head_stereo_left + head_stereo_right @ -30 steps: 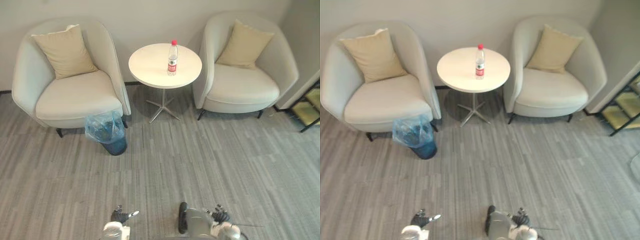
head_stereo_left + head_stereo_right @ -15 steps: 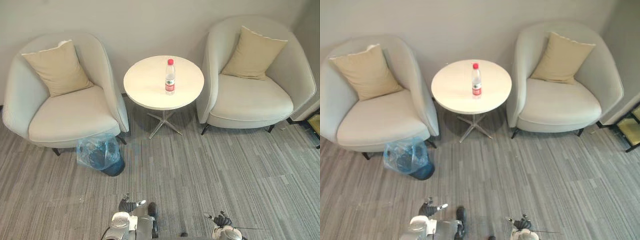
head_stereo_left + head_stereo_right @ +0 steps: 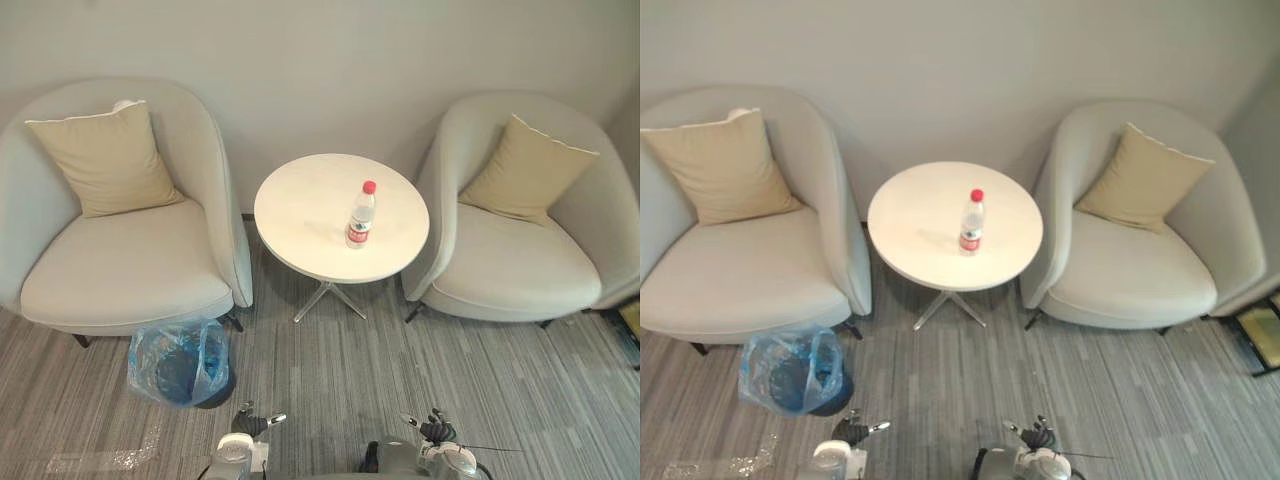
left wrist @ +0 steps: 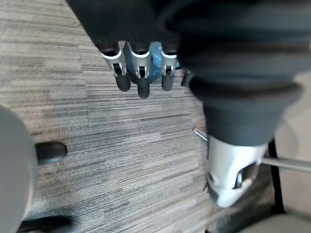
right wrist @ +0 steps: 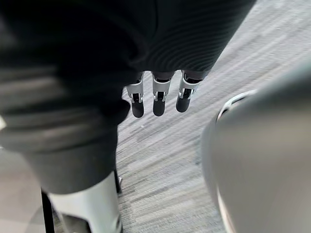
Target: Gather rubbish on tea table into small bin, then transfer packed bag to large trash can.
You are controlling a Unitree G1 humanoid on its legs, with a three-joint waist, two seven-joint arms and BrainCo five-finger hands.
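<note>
Grey carpet (image 3: pixel 330 370) under round table (image 3: pixel 300 210) bearing bottle (image 3: pixel 359 216); left hand (image 4: pixel 140 82), right hand (image 5: pixel 158 99) relaxed, empty.

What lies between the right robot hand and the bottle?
In the left eye view, just bare carpet and the white table's near rim separate the right robot hand from the bottle.

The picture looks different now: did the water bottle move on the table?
No. The bottle stands at the same spot right of the table's middle; the camera shifted.
</note>
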